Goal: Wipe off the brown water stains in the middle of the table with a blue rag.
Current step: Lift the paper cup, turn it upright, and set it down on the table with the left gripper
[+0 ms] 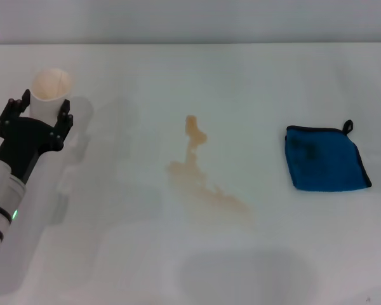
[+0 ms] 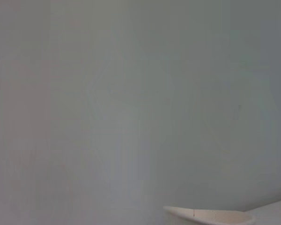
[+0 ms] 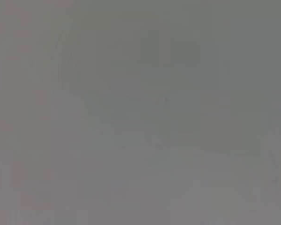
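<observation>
left jaws clamp white cup, empty.

Black left gripper; white arm, green light.

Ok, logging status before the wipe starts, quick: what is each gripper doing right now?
Left gripper: closed on the white cup, at the table's far left.
Right gripper: not in view.
</observation>
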`<state>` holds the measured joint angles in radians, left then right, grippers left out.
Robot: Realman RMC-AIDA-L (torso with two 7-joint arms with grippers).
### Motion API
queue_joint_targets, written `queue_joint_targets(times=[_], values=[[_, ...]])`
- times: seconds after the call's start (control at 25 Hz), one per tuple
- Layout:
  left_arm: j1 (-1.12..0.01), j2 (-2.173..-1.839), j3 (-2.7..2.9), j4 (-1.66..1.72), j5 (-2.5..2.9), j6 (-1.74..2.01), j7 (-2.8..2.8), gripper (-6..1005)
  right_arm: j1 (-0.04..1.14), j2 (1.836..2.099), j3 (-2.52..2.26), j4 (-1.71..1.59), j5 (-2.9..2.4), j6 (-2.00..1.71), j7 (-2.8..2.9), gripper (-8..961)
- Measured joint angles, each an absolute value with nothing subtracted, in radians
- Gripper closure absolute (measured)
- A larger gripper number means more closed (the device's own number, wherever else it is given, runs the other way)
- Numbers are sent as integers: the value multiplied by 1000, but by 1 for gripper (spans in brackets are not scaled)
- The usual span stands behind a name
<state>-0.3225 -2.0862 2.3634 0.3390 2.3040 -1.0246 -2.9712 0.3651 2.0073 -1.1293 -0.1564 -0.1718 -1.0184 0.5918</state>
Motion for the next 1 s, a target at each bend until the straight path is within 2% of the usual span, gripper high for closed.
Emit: queue_joint_targets(times=[1.0], values=[[-413, -2090, 2395, 317, 2273, -854, -2967, 308, 373, 2011, -1129, -153, -172, -1019, 592, 207]])
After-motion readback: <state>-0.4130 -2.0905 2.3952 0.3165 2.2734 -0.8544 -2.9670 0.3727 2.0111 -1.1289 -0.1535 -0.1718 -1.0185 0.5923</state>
